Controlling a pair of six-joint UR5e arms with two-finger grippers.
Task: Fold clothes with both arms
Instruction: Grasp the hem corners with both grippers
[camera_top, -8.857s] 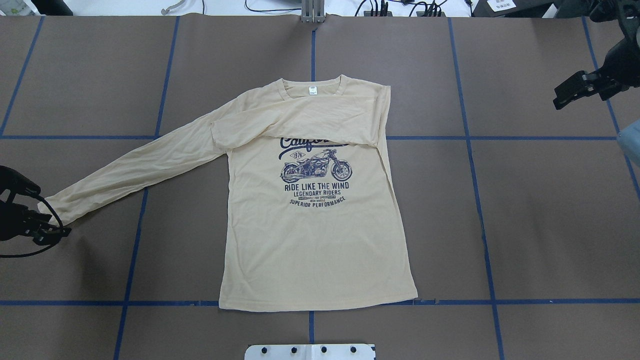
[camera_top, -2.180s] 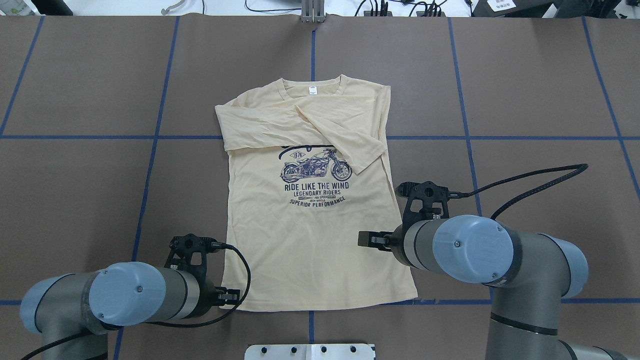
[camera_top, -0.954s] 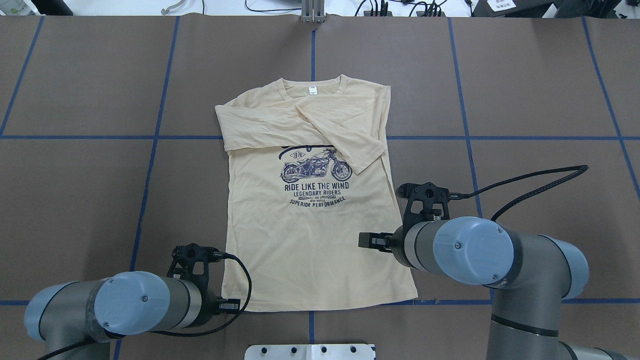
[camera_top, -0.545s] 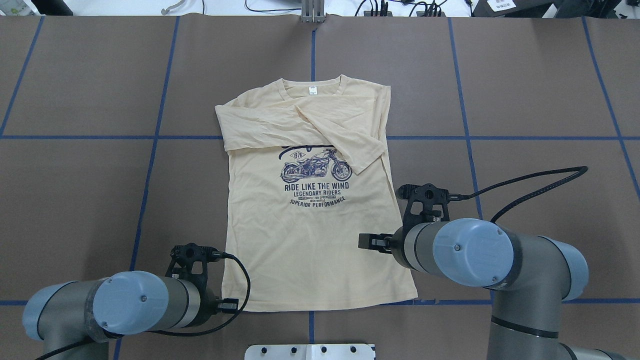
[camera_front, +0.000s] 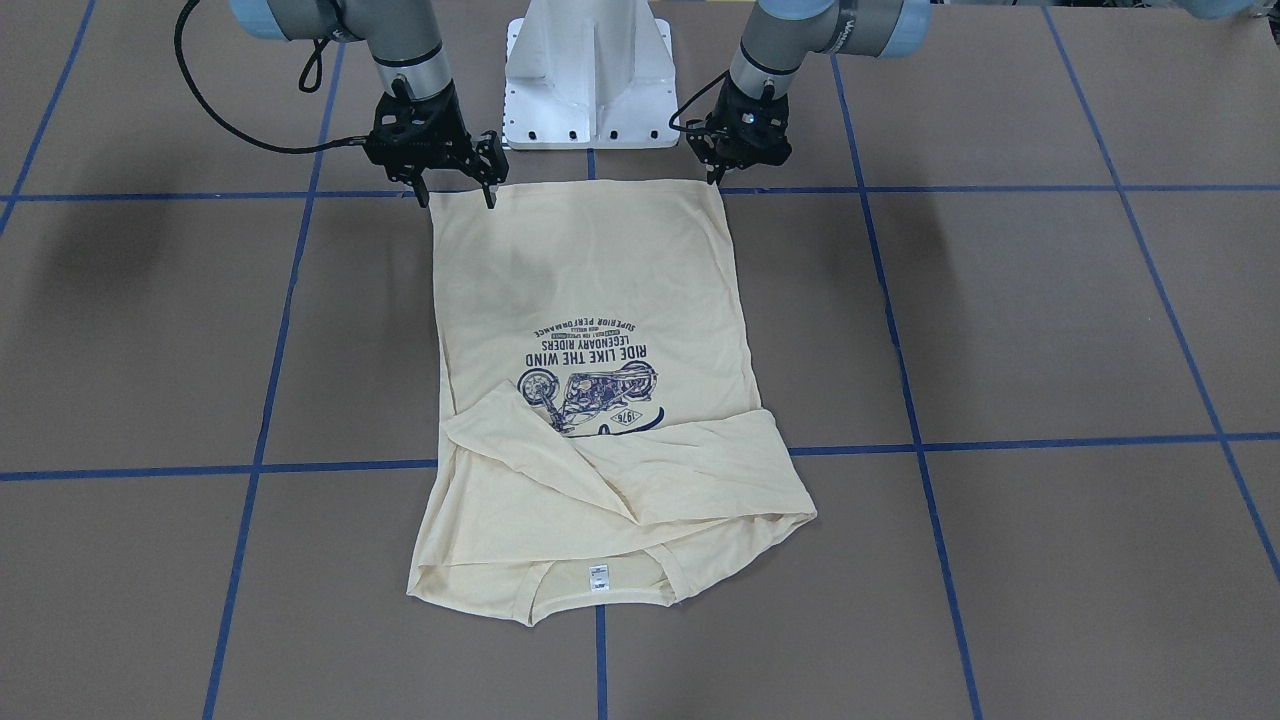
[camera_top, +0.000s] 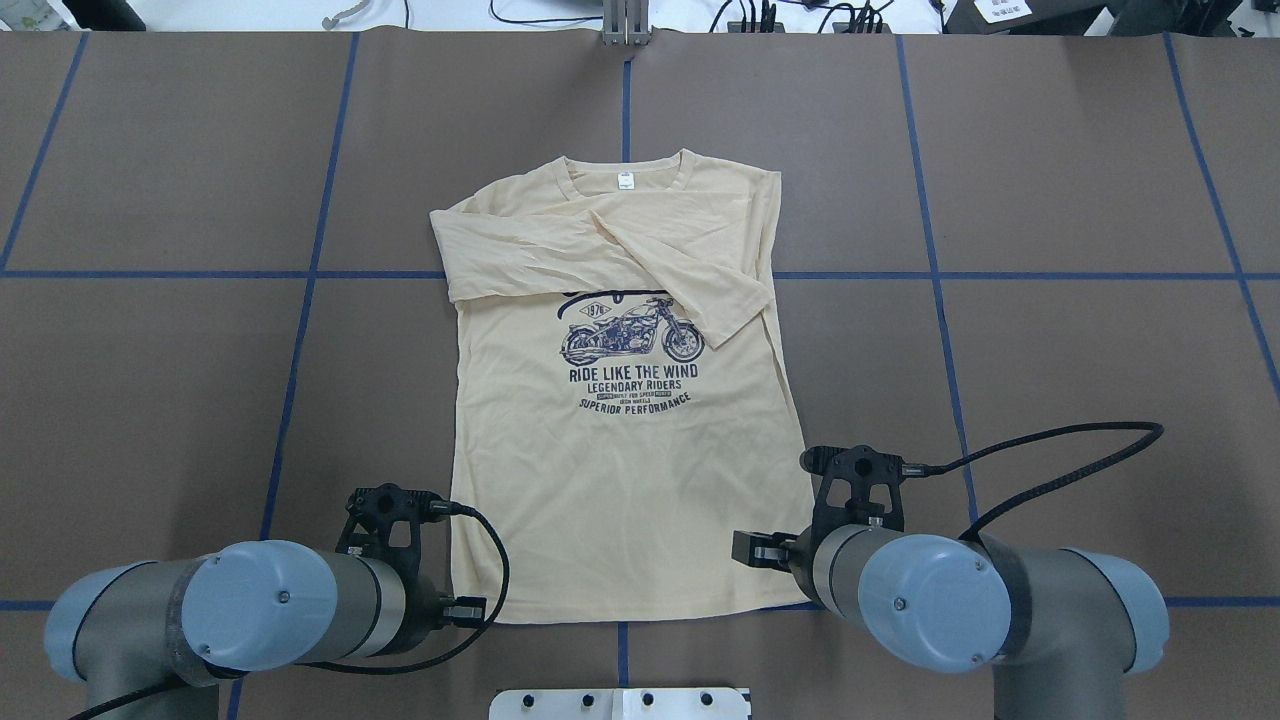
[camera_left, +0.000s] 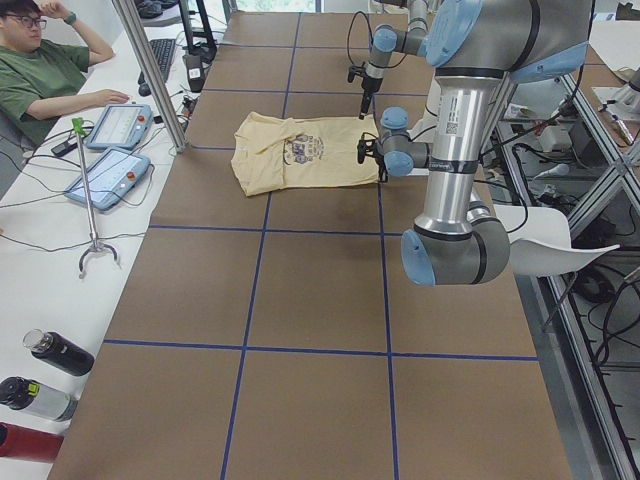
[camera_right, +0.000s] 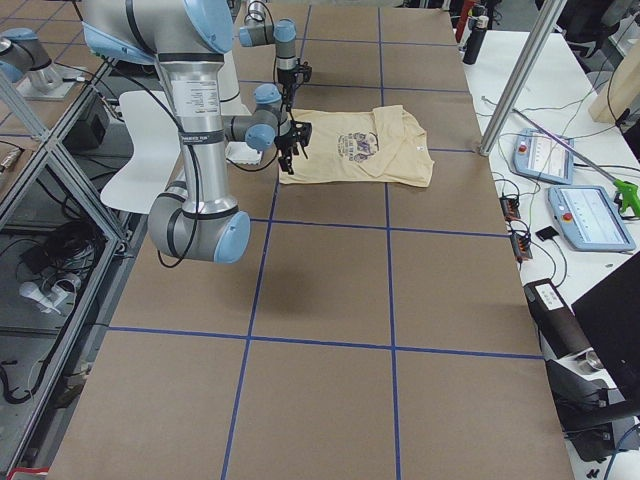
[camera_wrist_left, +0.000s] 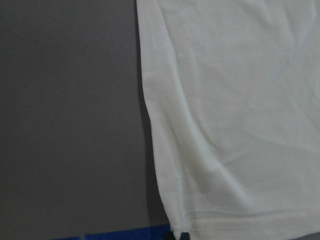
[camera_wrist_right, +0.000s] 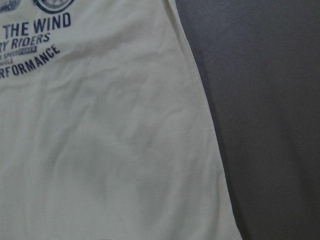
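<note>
1. Nearest the robot, the hem (camera_top: 620, 612) of the shirt (camera_top: 620, 480) lies flat on the table (camera_top: 150, 400); both grippers hang over its two corners, probably so the bottom edge can be lifted evenly and carried toward the collar.
2. The right gripper (camera_front: 456, 196) points straight down, fingers spread and holding nothing; whether its tips touch the cloth is unclear; the left gripper (camera_front: 745, 168) points down at the other corner, its fingers closed on the cloth; both forearms lie low and level.
3. Farther off, the print (camera_top: 630, 365) faces up; beyond it the sleeves (camera_top: 600, 255) lie crossed over the chest, keeping the body a tidy rectangle; the neckline (camera_top: 625, 170) is farthest.
</note>
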